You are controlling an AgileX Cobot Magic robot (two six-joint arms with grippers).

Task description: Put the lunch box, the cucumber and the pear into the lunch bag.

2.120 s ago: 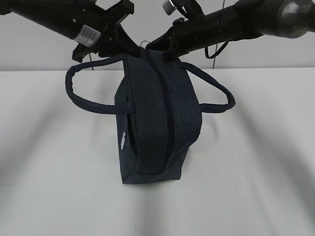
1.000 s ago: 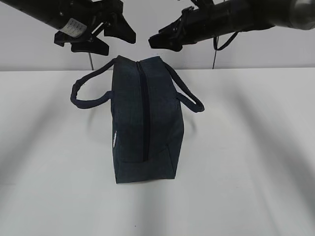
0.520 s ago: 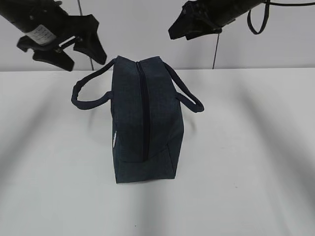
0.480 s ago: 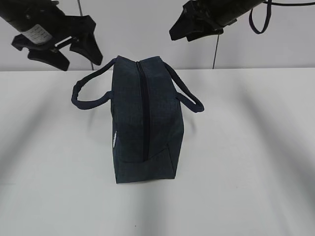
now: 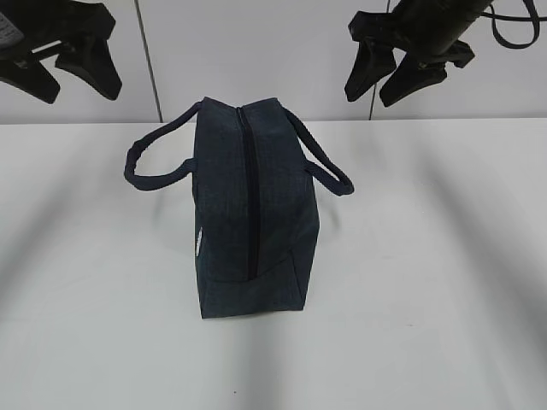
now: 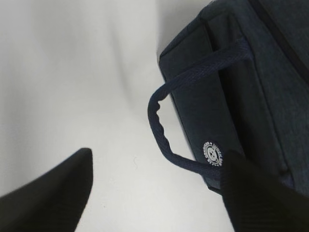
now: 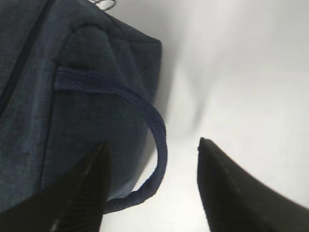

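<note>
The dark navy lunch bag [image 5: 252, 213] stands on the white table, its zipper [image 5: 250, 196] shut along the top and its two loop handles drooping to either side. It also shows in the left wrist view [image 6: 241, 92] with its white logo [image 6: 213, 153], and in the right wrist view [image 7: 58, 106]. My left gripper [image 5: 68, 73] is open and empty, high up at the far left. My right gripper [image 5: 393, 81] is open and empty, high up at the back right. The lunch box, the cucumber and the pear are out of view.
The white table [image 5: 427, 282] spreads around the bag. A pale wall with thin vertical seams [image 5: 149, 68] stands behind it. The metal ring pull [image 7: 105, 4] shows at the bag's far end in the right wrist view.
Both grippers let go of the bag, which settled on the table with its zipper shut. The left arm has drawn off up and left, the right arm up and right.
</note>
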